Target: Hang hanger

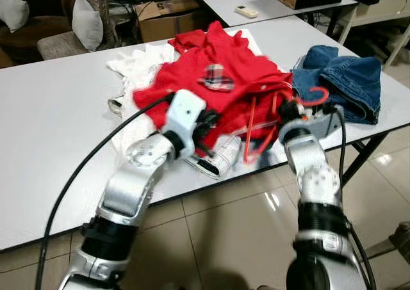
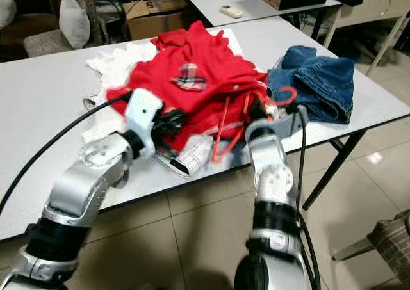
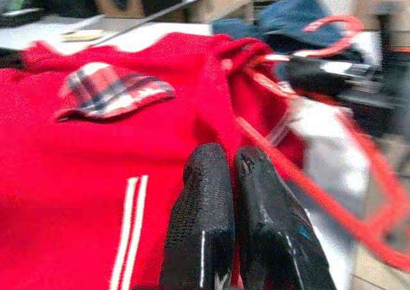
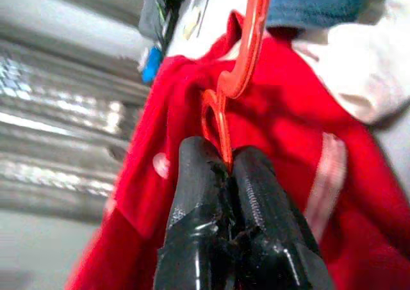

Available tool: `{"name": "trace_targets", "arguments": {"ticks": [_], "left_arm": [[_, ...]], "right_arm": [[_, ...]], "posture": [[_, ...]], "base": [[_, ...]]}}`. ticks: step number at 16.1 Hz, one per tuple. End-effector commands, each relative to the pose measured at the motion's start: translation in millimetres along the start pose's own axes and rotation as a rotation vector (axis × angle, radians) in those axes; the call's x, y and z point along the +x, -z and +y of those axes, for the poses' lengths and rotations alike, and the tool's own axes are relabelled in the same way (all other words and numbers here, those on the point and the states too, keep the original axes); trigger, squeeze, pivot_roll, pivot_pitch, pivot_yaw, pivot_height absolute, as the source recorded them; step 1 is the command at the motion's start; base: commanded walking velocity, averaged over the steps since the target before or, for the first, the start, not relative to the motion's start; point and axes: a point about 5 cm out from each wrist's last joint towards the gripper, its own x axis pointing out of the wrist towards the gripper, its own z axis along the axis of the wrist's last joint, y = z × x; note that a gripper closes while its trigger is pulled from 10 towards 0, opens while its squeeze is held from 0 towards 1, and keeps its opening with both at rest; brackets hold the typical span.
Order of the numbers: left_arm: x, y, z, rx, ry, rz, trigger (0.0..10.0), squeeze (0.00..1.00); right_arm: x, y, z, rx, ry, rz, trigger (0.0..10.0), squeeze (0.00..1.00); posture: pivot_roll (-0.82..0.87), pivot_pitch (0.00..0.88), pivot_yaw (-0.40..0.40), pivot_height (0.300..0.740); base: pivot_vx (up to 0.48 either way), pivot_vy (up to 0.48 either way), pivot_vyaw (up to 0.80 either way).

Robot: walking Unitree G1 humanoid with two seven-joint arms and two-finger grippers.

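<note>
Both grippers sit at the surface's point(image 1: 57, 111) near edge. My right gripper point(image 4: 225, 168) pinches the red hanger point(image 1: 269, 120) beside the jeans point(image 1: 346, 79); my left gripper point(image 3: 221, 168), pressed together, holds the red shirt point(image 1: 218, 79).

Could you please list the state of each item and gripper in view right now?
red hanger: partly inside the red garment, hook sticking out.
red garment: crumpled in a heap on the table.
jeans: bunched, lying beside the heap.
white cloth: rumpled under the red garment.
right gripper: shut on the red hanger.
left gripper: shut on the red garment.
</note>
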Motion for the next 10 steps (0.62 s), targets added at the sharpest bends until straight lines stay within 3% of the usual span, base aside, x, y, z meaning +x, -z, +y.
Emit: {"name": "trace_targets", "arguments": {"ticks": [1, 5, 6, 8, 10], "left_arm": [[-1.5, -4.3, -10.1, 0.000, 0.069, -0.009, 0.0, 0.00], [-2.2, -20.2, -30.1, -0.114, 0.180, -0.038, 0.9, 0.00], [-2.8, -20.4, -31.2, -0.116, 0.182, -0.034, 1.0, 0.00], [-1.0, -25.6, -37.6, -0.236, 0.200, -0.053, 1.1, 0.00], [0.4, -32.0, -45.6, -0.315, 0.234, -0.073, 1.3, 0.00]], "right_arm": [[1.0, 41.7, 39.5, 0.204, -0.074, 0.054, 10.0, 0.00], [9.7, 54.5, 50.8, 0.353, -0.091, 0.096, 10.0, 0.00], [10.2, 56.5, 55.1, 0.359, -0.116, 0.109, 10.0, 0.00], [10.8, 61.9, 66.6, 0.399, -0.166, 0.135, 10.0, 0.00], [10.7, 71.6, 77.5, 0.364, -0.219, 0.186, 10.0, 0.00]], "posture": [[-0.01, 0.022, 0.086, 0.740], [0.00, 0.022, 0.077, 0.740], [0.00, 0.023, 0.072, 0.740], [0.00, 0.024, 0.068, 0.740], [0.00, 0.026, 0.064, 0.740]], "base": [[0.000, 0.000, 0.00], [0.000, 0.000, 0.00], [0.000, 0.000, 0.00], [0.000, 0.000, 0.00], [0.000, 0.000, 0.00]]}}
